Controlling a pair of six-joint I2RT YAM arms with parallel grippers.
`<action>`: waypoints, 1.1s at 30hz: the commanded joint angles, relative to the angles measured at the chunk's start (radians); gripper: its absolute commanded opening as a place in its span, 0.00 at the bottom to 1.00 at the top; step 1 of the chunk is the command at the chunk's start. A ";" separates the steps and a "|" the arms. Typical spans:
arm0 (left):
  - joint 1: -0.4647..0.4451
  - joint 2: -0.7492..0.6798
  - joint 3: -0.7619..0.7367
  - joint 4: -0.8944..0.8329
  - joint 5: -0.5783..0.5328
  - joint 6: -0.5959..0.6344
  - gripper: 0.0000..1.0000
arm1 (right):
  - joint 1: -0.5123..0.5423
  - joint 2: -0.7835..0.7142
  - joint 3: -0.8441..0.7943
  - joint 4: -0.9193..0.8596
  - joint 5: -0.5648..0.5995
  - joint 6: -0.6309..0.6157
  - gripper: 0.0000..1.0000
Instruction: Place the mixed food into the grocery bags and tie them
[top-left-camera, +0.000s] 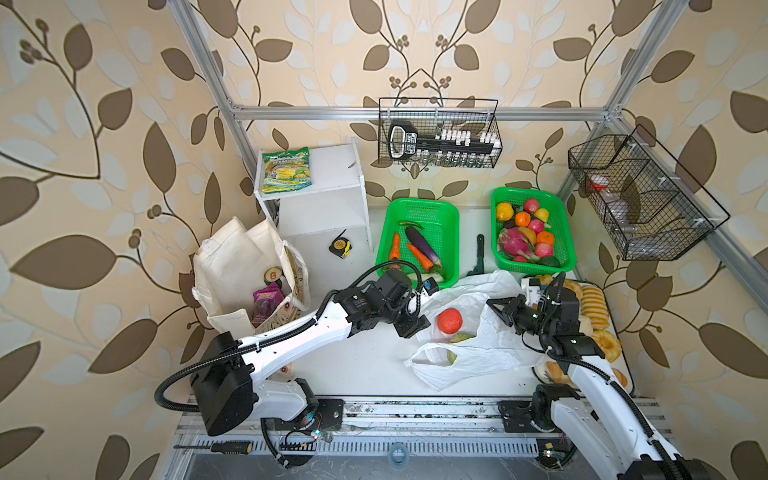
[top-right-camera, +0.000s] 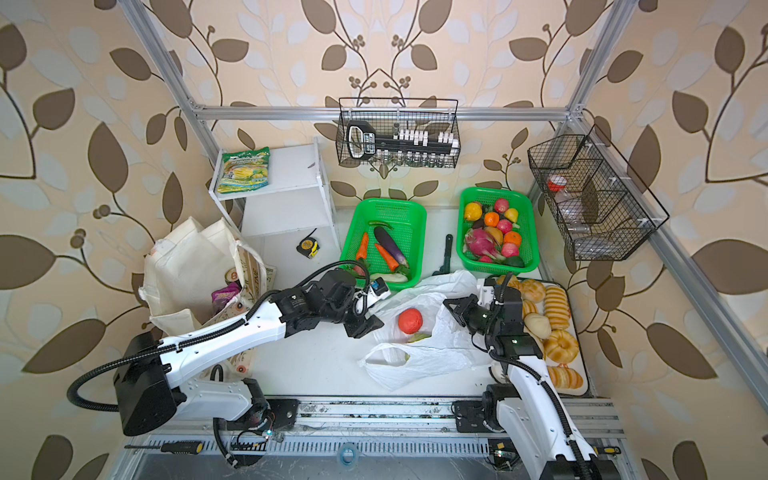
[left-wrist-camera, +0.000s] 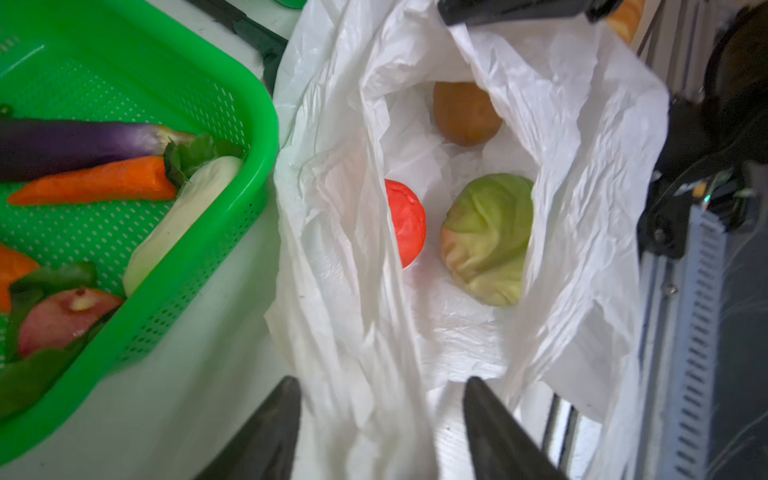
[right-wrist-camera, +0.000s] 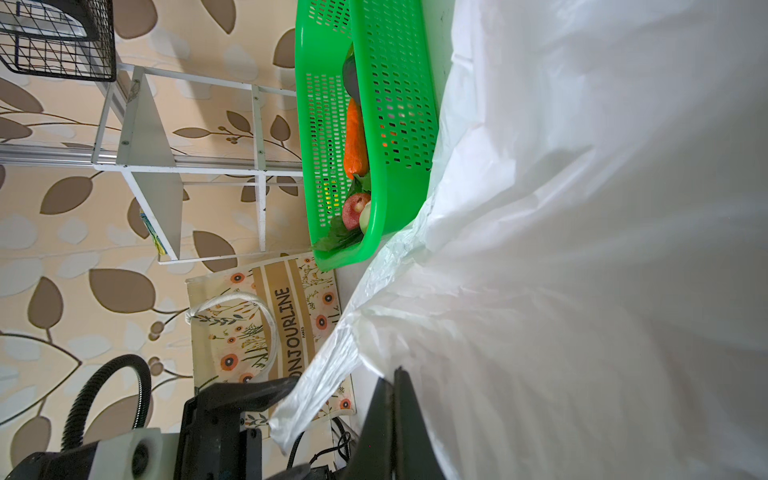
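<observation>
The white plastic bag (top-left-camera: 478, 357) (top-right-camera: 415, 365) lies open on the table between my arms. Inside it the left wrist view shows the red tomato (left-wrist-camera: 409, 224), the pale green cabbage (left-wrist-camera: 490, 241) and the brown potato (left-wrist-camera: 465, 114). My left gripper (left-wrist-camera: 382, 382) (top-left-camera: 415, 328) is open, its jaws straddling the bag's near rim (left-wrist-camera: 340, 208). My right gripper (right-wrist-camera: 397, 370) (top-left-camera: 490, 303) is shut on the bag's opposite rim (right-wrist-camera: 582, 249). The cream canvas tote (top-left-camera: 237, 266) (top-right-camera: 187, 266) stands at the left with the purple pouch (top-left-camera: 266, 299) inside.
A green basket (top-left-camera: 419, 202) of vegetables and another (top-left-camera: 528, 191) of fruit sit behind the bag. Bread rolls (top-left-camera: 594, 307) line the right edge. A white shelf (top-left-camera: 332, 166) with a yellow-green packet (top-left-camera: 286, 170), a tape measure (top-left-camera: 340, 248) and a black tool (top-left-camera: 480, 253) are behind.
</observation>
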 joint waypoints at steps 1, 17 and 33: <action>-0.003 0.001 0.088 -0.066 -0.074 0.002 0.31 | -0.004 -0.018 0.018 0.008 -0.012 -0.031 0.03; -0.001 0.020 0.176 -0.080 -0.061 -0.172 0.00 | 0.041 -0.064 0.367 -0.415 0.080 -0.593 0.51; 0.006 0.010 0.175 -0.068 -0.077 -0.228 0.00 | 1.123 0.028 0.189 -0.165 0.676 -1.158 0.57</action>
